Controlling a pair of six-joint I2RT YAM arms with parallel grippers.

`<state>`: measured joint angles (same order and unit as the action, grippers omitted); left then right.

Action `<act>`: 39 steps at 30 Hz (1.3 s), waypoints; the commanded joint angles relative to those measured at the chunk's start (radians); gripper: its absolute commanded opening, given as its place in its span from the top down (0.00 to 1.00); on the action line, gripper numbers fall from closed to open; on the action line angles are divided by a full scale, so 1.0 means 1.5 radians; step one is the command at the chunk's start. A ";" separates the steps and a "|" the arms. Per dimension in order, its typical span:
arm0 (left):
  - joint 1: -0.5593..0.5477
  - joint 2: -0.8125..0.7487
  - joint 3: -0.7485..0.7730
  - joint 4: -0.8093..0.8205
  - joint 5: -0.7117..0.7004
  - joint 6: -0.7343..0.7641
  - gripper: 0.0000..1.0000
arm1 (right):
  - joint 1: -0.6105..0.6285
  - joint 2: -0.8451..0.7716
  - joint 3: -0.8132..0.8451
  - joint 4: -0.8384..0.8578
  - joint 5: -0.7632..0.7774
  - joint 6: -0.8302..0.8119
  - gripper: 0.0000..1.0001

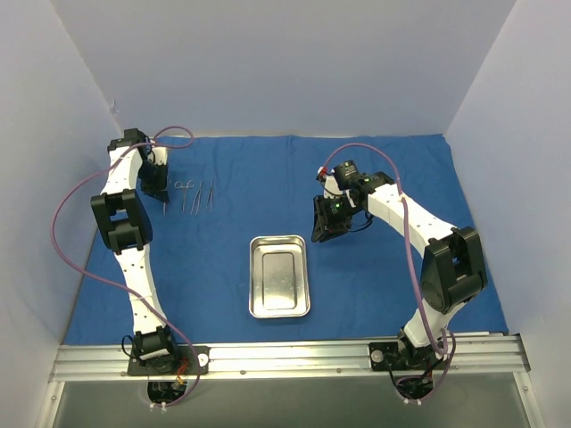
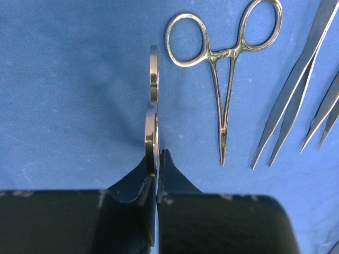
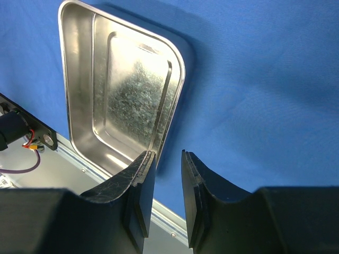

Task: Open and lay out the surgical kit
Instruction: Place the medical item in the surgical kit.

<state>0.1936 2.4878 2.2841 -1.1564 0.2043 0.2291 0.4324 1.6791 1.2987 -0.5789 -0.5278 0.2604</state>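
The blue cloth wrap (image 1: 375, 178) lies spread flat over the table. On it, near the middle front, sits the steel tray (image 1: 280, 276), with nothing in it. At the back left lie three thin instruments: a ring-handled clamp (image 2: 225, 79) and two tweezer-like ones (image 2: 294, 100) beside it, also seen from above (image 1: 198, 194). My left gripper (image 2: 158, 159) is shut on the ring handle of another scissor-like instrument (image 2: 152, 114), held edge-on just left of the clamp. My right gripper (image 3: 168, 156) hovers right of the tray (image 3: 122, 79), open by a narrow gap with nothing between the fingers.
White walls close in the back and both sides. An aluminium rail (image 1: 294, 357) with the arm bases runs along the near edge, just beyond the tray's front rim. The left arm's purple cable (image 1: 67, 205) loops out past the cloth's left edge.
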 commanded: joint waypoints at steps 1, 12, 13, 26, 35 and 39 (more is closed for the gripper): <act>0.008 0.017 0.038 -0.010 -0.007 0.006 0.92 | -0.003 -0.008 0.004 -0.006 -0.001 0.002 0.73; 0.007 0.032 0.058 -0.013 -0.029 -0.003 0.81 | -0.003 0.002 0.007 -0.007 -0.004 0.000 0.73; 0.007 0.033 0.059 -0.012 -0.030 -0.004 0.80 | -0.003 0.001 0.007 -0.006 -0.004 0.000 0.73; 0.009 0.008 0.060 0.010 -0.097 -0.038 0.58 | -0.003 0.010 0.004 -0.004 -0.006 0.000 0.73; 0.020 -0.173 -0.024 0.120 -0.171 -0.140 0.54 | -0.003 -0.008 -0.003 0.007 0.048 0.005 0.59; 0.019 -0.343 -0.201 0.228 -0.136 -0.219 0.48 | -0.003 -0.032 -0.014 0.026 0.110 0.024 0.25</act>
<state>0.2199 2.2211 2.0949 -0.9833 -0.0040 0.0132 0.4324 1.6897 1.2961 -0.5533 -0.4484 0.2745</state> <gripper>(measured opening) 0.493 0.676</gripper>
